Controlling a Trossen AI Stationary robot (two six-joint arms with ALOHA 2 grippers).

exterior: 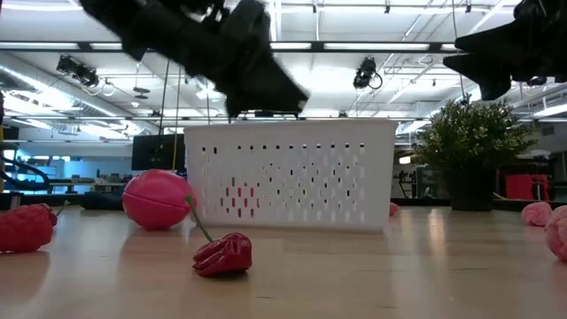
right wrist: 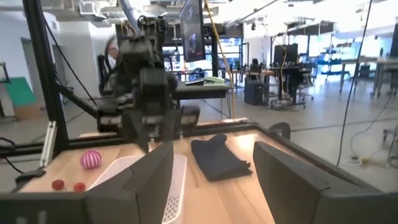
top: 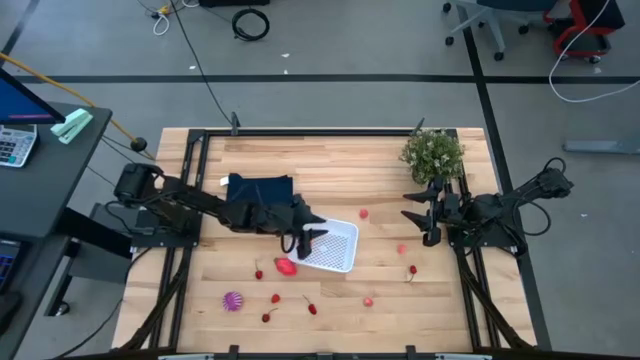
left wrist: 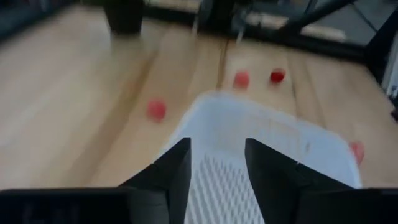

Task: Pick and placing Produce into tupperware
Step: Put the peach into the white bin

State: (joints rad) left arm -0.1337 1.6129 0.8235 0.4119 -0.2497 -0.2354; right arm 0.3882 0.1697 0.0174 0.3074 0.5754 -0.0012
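Observation:
The white tupperware (top: 338, 247) sits mid-table, a red piece inside its left part showing through the holes in the low view. Small red and pink produce bits lie scattered on the wood around it, such as one (top: 363, 213) on its far side and one (top: 368, 301) toward the near edge. The larger red piece (top: 285, 266) lies just left of it, and the magenta ribbed ball (top: 233, 300) rests nearer the near-left corner. My left gripper (top: 306, 238) hovers open over the tupperware's left part (left wrist: 217, 152), holding nothing. My right gripper (top: 425, 218) waits open at the right (right wrist: 214, 155).
A dark navy folded cloth (top: 260, 189) lies under my left arm, left of and beyond the tupperware. A green potted plant (top: 433, 153) stands at the far right corner. In the low view a stemmed red bit (exterior: 223, 254) lies in front of the tupperware wall (exterior: 292, 173).

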